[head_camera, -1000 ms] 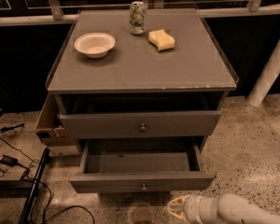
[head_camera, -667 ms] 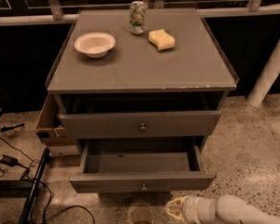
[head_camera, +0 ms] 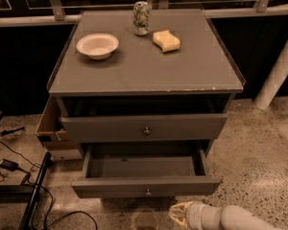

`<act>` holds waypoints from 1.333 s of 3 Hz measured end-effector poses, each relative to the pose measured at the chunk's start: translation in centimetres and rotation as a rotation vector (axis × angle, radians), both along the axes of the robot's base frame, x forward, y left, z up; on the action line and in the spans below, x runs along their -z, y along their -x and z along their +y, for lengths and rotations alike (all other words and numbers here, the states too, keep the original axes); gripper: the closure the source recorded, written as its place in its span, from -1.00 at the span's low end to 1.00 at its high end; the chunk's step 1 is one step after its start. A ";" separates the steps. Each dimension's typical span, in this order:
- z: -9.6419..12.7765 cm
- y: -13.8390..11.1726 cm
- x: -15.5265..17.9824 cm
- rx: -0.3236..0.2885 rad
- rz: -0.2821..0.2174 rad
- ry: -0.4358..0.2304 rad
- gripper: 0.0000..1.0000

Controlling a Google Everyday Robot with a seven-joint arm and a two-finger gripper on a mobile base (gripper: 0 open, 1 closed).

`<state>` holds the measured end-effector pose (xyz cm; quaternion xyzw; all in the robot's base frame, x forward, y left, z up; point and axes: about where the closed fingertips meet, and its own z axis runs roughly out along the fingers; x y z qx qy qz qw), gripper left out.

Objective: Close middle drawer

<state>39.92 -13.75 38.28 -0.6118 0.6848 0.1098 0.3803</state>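
Observation:
The grey cabinet (head_camera: 146, 68) has its middle drawer (head_camera: 145, 186) pulled far out. The drawer's low flat front carries a small round knob (head_camera: 147, 192), and its inside looks empty. The taller top drawer (head_camera: 144, 127) above it stands slightly open. The lowest drawer is hidden below the open one. My gripper (head_camera: 178, 213) is at the bottom edge of the view, on the end of the white arm (head_camera: 230, 218). It sits low, in front of and a little right of the middle drawer's knob, apart from the drawer front.
On the cabinet top are a white bowl (head_camera: 97, 45), a can (head_camera: 141, 18) and a yellow sponge (head_camera: 166, 40). A cardboard box (head_camera: 50, 128) stands left of the cabinet, with cables (head_camera: 9, 164) on the floor. A white post (head_camera: 278, 71) stands at the right.
The gripper has edged slightly to the left. The drawers have not moved.

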 end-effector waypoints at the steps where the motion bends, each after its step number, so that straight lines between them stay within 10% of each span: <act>1: 0.5 -1.6 0.7 0.015 -0.111 -0.003 1.00; 4: 0.9 -7.0 2.2 0.067 -0.329 0.039 1.00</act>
